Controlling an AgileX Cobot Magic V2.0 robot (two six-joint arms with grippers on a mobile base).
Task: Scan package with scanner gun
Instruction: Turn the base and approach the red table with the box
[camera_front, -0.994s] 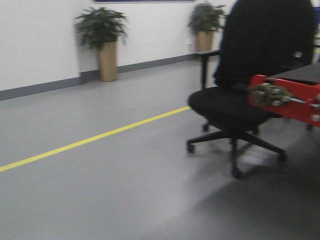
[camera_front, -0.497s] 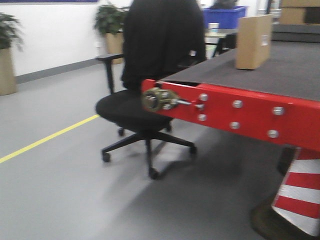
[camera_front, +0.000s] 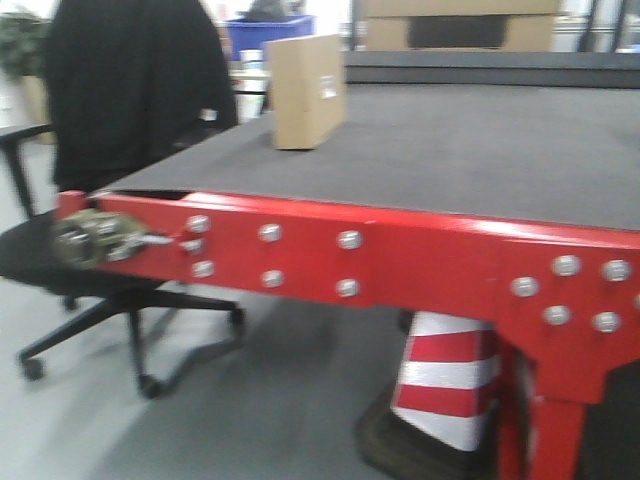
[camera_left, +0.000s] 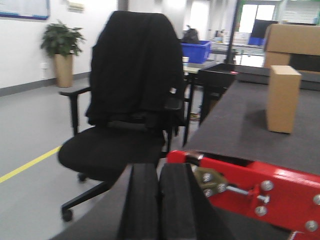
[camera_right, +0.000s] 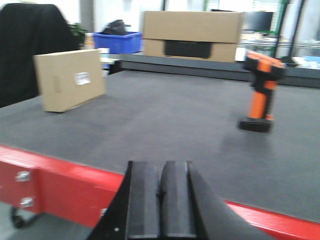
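The package (camera_front: 306, 91) is a plain brown box with a small white label, standing on edge on the grey table top at its far left; it also shows as the package (camera_right: 69, 80) and the package (camera_left: 282, 98). The scanner gun (camera_right: 261, 90), black head and orange handle, stands upright on its foot at the table's right. My left gripper (camera_left: 159, 172) is shut and empty, short of the table's red corner. My right gripper (camera_right: 161, 170) is shut and empty, in front of the red table edge, well short of both things.
The table (camera_front: 430, 255) has a red bolted frame and grey top. A black office chair (camera_front: 120, 120) with a jacket stands at its left corner. A red-and-white cone (camera_front: 445, 375) sits under the table. A larger tan box (camera_right: 191, 36) and a blue bin (camera_right: 116, 41) lie behind.
The front view has swung right: wall and plants have almost left the picture, the yellow floor line has left it, the chair has slid to the left edge, and the table with the package now fills the frame.
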